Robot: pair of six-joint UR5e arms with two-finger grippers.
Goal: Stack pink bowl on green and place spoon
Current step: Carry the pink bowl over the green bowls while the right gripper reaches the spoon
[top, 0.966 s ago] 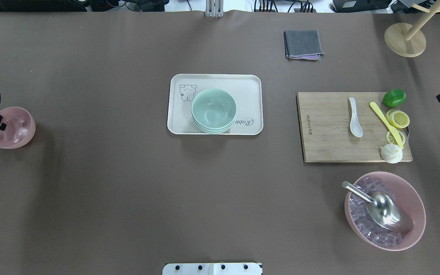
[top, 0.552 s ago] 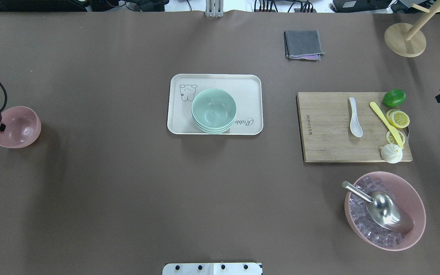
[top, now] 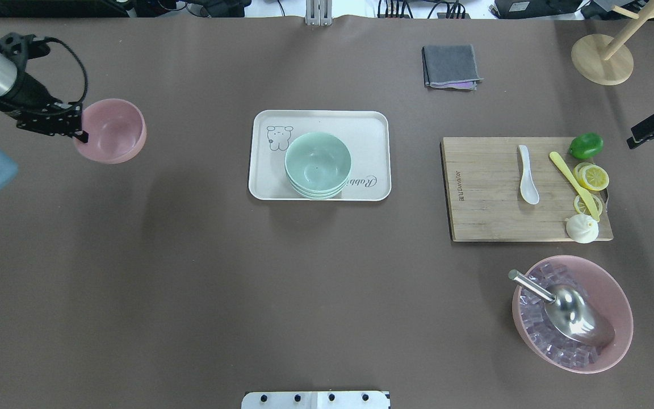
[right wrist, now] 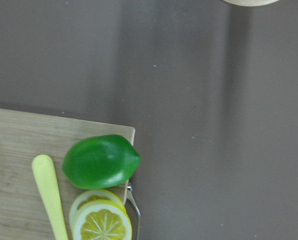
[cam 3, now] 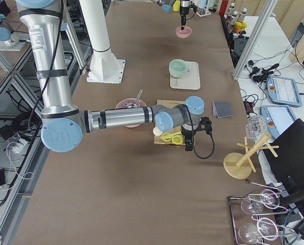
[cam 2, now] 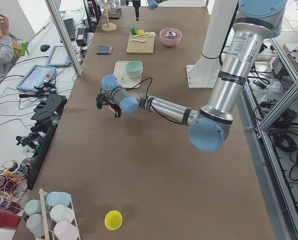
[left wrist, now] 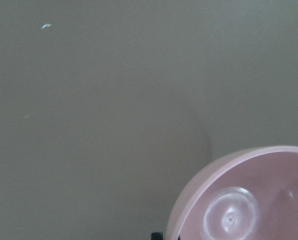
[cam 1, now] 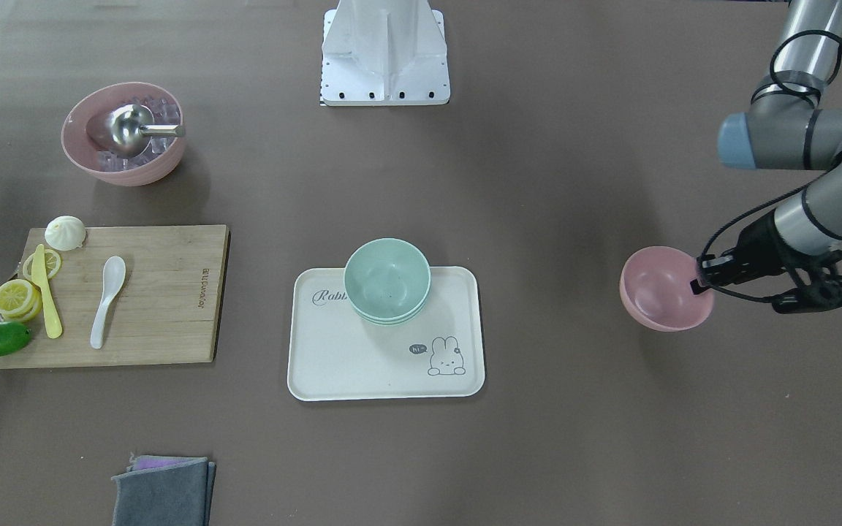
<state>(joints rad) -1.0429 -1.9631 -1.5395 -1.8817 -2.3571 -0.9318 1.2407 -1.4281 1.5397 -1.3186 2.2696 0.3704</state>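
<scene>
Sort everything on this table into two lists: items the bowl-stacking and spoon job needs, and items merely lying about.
Needed: small pink bowl, held by the left end effector; green bowl stack on the tray; white spoon on the cutting board.
Lying about: lime, lemon slices, yellow knife, bun, ice bowl with metal scoop, grey cloth.

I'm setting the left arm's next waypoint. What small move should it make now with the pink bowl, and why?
Probably carry the pink bowl sideways toward the tray. The left tool grips it by the rim, well apart from the green bowls stacked there, and that stack is where it has to land.
</scene>
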